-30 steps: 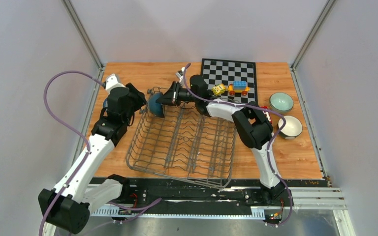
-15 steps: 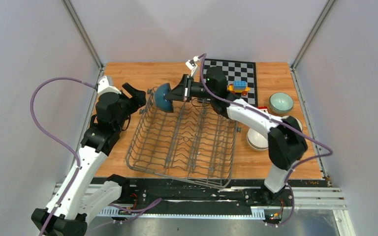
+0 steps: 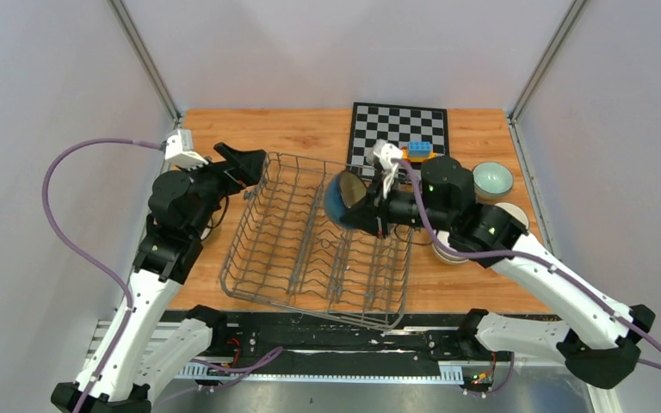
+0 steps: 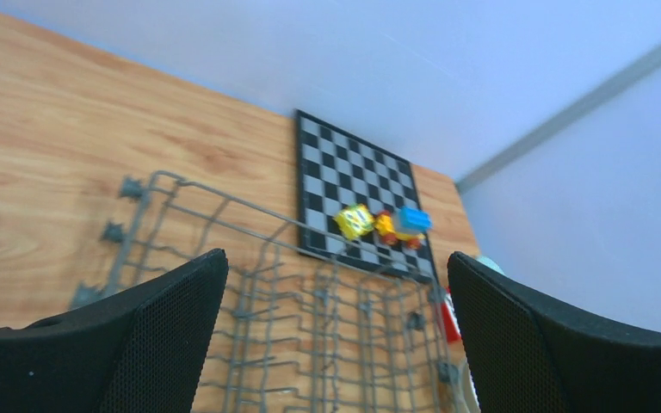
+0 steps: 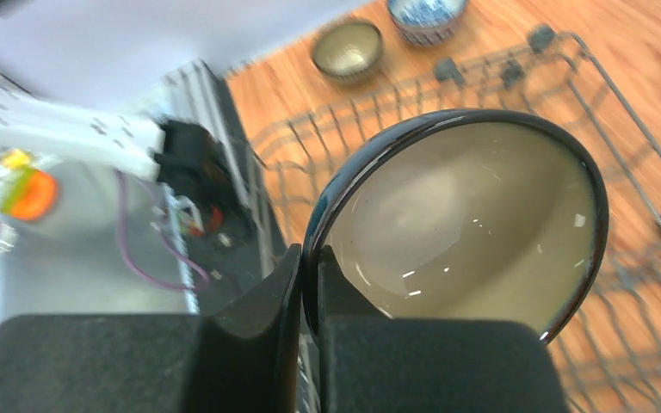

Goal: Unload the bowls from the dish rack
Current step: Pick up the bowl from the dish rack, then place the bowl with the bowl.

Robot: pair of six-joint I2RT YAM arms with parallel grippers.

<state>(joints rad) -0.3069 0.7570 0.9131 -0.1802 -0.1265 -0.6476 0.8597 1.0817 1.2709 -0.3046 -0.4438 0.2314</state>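
Right pincer (image 5: 310, 267): clamped on the rim of a round dark teal-blue ceramic bowl (image 5: 473, 224) with a beige inside, held on edge over the large grey wire dish rack (image 3: 310, 258).
Left pincer (image 3: 243, 163): jaws wide apart, empty, at the rack's far left corner.
Pale green bowl (image 3: 491, 179): on the wooden counter (image 3: 250, 125), right of the rack.

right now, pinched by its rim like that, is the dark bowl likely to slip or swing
Probably slippery: the bowl has a glossy glaze, and the right claw pinches only a thin bit of rim. It looks rigid, likely ceramic, so it may chip against the rack wires. Held on edge, it could pivot in the grip.
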